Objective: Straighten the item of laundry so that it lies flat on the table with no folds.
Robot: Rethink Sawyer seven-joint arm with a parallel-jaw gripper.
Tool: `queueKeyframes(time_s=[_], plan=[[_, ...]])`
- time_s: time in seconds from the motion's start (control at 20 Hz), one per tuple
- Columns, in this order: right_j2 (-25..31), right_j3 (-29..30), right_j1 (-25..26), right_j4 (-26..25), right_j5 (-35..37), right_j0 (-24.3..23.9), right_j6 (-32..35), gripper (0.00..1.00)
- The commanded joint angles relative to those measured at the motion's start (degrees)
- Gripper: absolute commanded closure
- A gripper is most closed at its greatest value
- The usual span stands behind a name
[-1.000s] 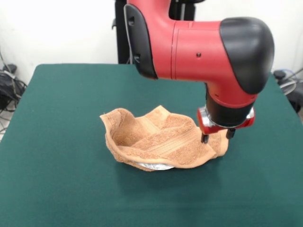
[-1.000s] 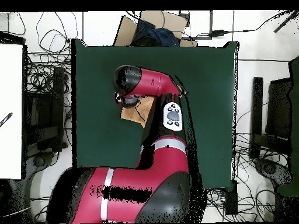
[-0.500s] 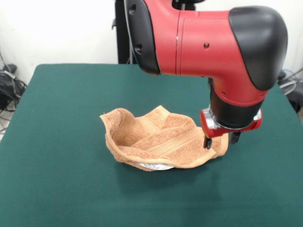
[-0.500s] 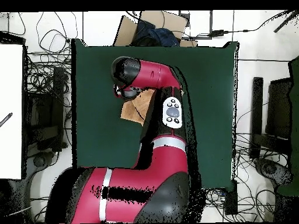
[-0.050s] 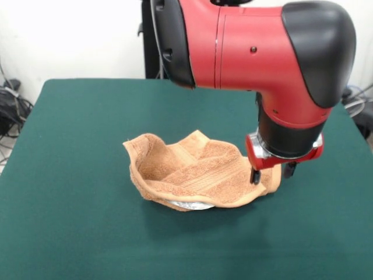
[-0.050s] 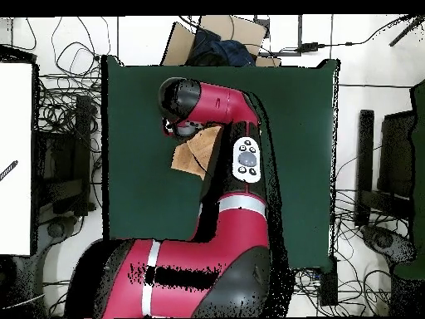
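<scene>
Above the table, the spread tips of the gripper (image 5: 271, 174) hover near the towel (image 5: 195, 172) edge: approach step; next, judged, pinch, then pull outward over the table (image 5: 76, 146).

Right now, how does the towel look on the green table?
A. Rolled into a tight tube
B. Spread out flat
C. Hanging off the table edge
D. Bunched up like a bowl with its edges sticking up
D: the towel sits crumpled on the table, its edges curling upward around a hollow middle.
</scene>
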Motion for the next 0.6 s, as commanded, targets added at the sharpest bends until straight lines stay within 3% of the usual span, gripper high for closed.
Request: queueKeyframes(time_s=[0.05,0.6], plan=[[2.2,2.2,1.0,-1.1,4.1,-1.1,6.4,0.0],[3.3,2.3,3.9,-1.3,0.0,-1.9,5.5,0.0]])
